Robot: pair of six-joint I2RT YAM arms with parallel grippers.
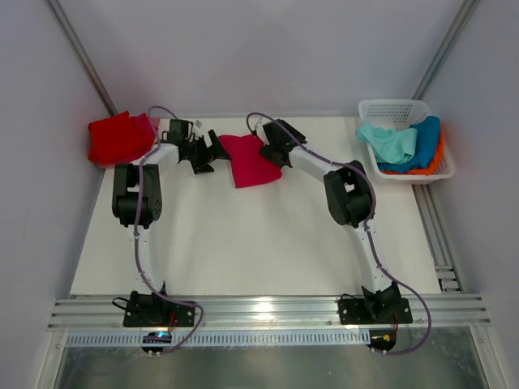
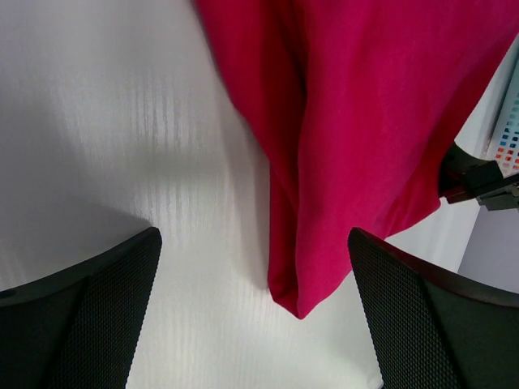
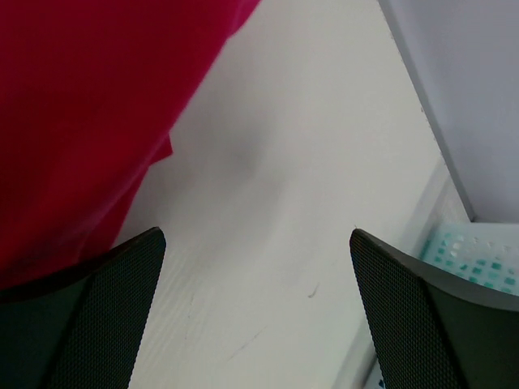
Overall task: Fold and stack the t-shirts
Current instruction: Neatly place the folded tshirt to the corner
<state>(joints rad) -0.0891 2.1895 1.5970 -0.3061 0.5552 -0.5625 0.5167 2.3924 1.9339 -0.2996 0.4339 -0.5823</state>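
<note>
My left hand (image 1: 209, 154) stands wide open and holds nothing, its fingers (image 2: 81, 316) on either side of a folded corner of the crimson-pink t-shirt (image 1: 250, 162) without clasping it. My right hand (image 1: 266, 136) is equally wide open and empty at the shirt's far right edge; I cannot tell whether it touches the cloth. The shirt lies folded in a rough oblong at the back middle of the white table (image 1: 268, 243), creased lengthwise. A red t-shirt (image 1: 117, 138) sits folded at the far left corner. A mint-green t-shirt (image 1: 388, 142), a blue t-shirt (image 1: 423, 138) and an orange t-shirt (image 1: 438, 158) are heaped in the white lattice basket (image 1: 393, 105) at the far right.
</note>
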